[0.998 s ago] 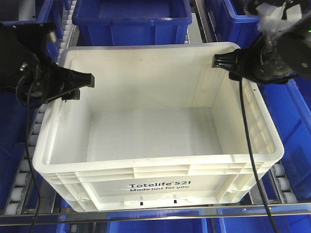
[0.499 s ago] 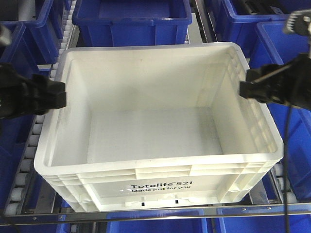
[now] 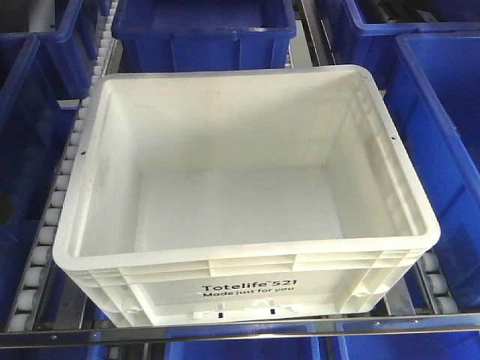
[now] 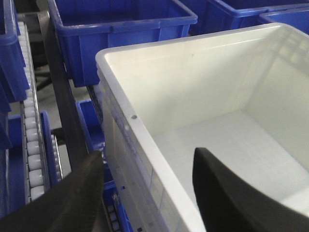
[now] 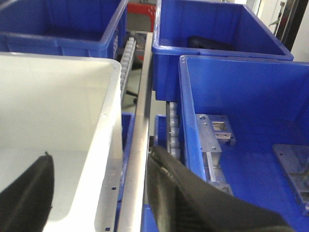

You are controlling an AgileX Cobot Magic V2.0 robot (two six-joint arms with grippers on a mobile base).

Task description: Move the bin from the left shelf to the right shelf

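Note:
The white bin point(image 3: 240, 202) with black "Totelife 521" print sits empty on the right shelf, on its white rollers point(image 3: 46, 229) behind the flat steel front bar point(image 3: 240, 331). No gripper shows in the front view. In the left wrist view my left gripper point(image 4: 148, 154) is open, its black fingers point(image 4: 72, 193) drawn back clear of the bin's left wall point(image 4: 140, 125). In the right wrist view my right gripper point(image 5: 100, 157) is open and drawn back clear of the bin's right wall point(image 5: 108, 140).
Dark blue totes surround the bin: one behind point(image 3: 202, 30), one on the right point(image 3: 450, 150), one on the left point(image 3: 22, 135). The right-hand tote point(image 5: 251, 96) holds metal brackets point(image 5: 215, 130). Steel rails and roller rows point(image 4: 34, 145) run between the lanes.
Both grippers, which reached over the bin's side walls a second ago, have drawn outward and left the front view. The bin has stayed in place.

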